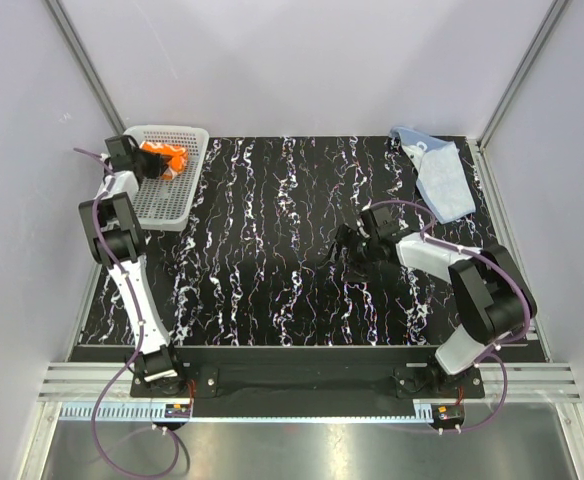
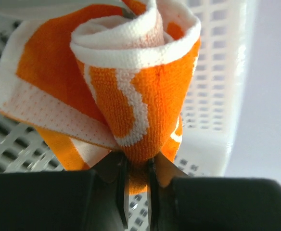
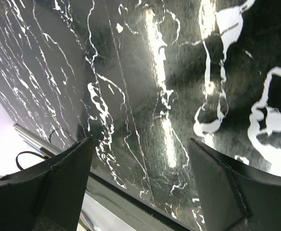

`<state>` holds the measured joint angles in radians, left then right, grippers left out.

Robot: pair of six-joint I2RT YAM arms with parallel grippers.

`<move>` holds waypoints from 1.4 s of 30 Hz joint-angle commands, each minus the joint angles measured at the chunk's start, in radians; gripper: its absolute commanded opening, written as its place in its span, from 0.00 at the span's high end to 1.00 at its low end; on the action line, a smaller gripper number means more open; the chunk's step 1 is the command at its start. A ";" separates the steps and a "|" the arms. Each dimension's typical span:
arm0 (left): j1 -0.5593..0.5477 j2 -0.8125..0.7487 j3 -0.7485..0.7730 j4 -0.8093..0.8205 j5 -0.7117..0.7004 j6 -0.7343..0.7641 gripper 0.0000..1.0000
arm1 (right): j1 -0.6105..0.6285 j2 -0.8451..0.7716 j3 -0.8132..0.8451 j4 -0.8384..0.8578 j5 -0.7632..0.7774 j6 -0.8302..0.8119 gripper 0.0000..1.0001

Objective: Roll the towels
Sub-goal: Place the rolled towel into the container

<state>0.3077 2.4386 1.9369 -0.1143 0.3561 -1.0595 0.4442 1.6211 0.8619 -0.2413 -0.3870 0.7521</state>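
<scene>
Far left of the table [image 1: 272, 300], over the white basket [image 1: 177, 195]: left gripper [image 1: 144, 158], jaws drawn almost together, pinching the lower end of the orange towel [image 1: 164, 158]. In the left wrist view, a thin fold of that orange towel [image 2: 140, 110] squeezed between the black fingertips of the left gripper [image 2: 135, 180]. Above the pinch, terry cloth wound into a loose cone, white edge curling round the top, a flap trailing off to the left. Basket mesh [image 2: 212, 72] below and behind. Cannot tell whether the cloth touches the basket floor.

Far right corner: blue towel [image 1: 442, 178], lying loose and rumpled on the table, unrolled, touched by nothing.

Right of centre, low over the marbled top: right gripper [image 1: 324, 250], pointing left, well apart from the blue towel. In the right wrist view, right gripper [image 3: 140, 185] with jaws spread wide, only bare table [image 3: 131, 72] between the two fingers [image 3: 58, 185], nothing held.
</scene>
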 commanded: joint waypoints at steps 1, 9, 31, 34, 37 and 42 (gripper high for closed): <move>0.002 0.031 0.015 0.282 0.067 -0.106 0.93 | 0.001 0.028 0.048 0.050 -0.033 -0.020 0.14; -0.009 0.091 0.002 0.469 0.092 -0.151 0.81 | 0.001 0.036 0.046 0.062 -0.044 -0.023 0.14; 0.031 -0.047 -0.268 0.461 0.141 -0.169 0.55 | 0.001 -0.069 0.012 0.020 -0.026 -0.002 0.14; 0.036 -0.059 -0.274 0.420 0.150 -0.151 0.50 | 0.001 -0.082 0.009 0.010 -0.024 0.000 0.14; 0.039 -0.075 -0.253 0.302 0.135 -0.114 0.46 | 0.001 -0.095 0.008 -0.007 -0.020 -0.003 0.14; 0.042 -0.093 -0.217 0.137 0.089 -0.054 0.30 | 0.001 -0.101 0.014 -0.019 -0.019 -0.011 0.14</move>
<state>0.3416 2.3760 1.7042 0.2298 0.4599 -1.1263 0.4442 1.5532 0.8738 -0.2417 -0.4099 0.7483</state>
